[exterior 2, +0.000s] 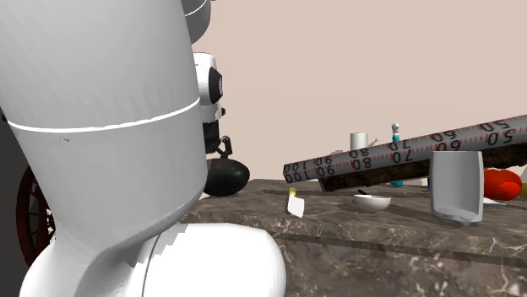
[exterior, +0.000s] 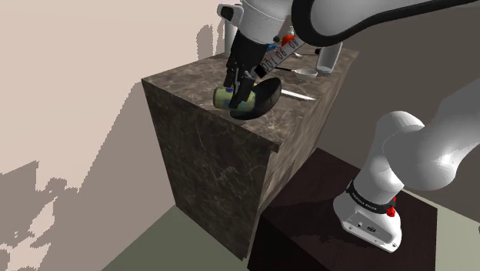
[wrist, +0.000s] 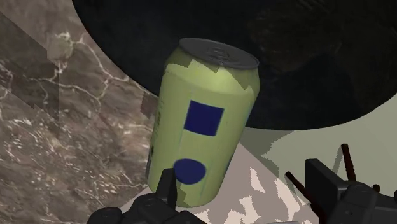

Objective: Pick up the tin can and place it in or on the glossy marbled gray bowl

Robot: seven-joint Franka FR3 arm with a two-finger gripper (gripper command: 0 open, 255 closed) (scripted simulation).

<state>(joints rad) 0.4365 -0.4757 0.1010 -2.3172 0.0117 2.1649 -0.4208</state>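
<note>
Tin can (exterior: 224,97) lay tilted at the counter (exterior: 192,78) edge, 9 o'clock of the dark bowl (exterior: 269,92) in the shoulder view. Your gripper (exterior: 239,86) was spread, one finger touching the can, not grasping. You needed both fingers squarely clamped before lifting toward 3 o'clock.
</note>
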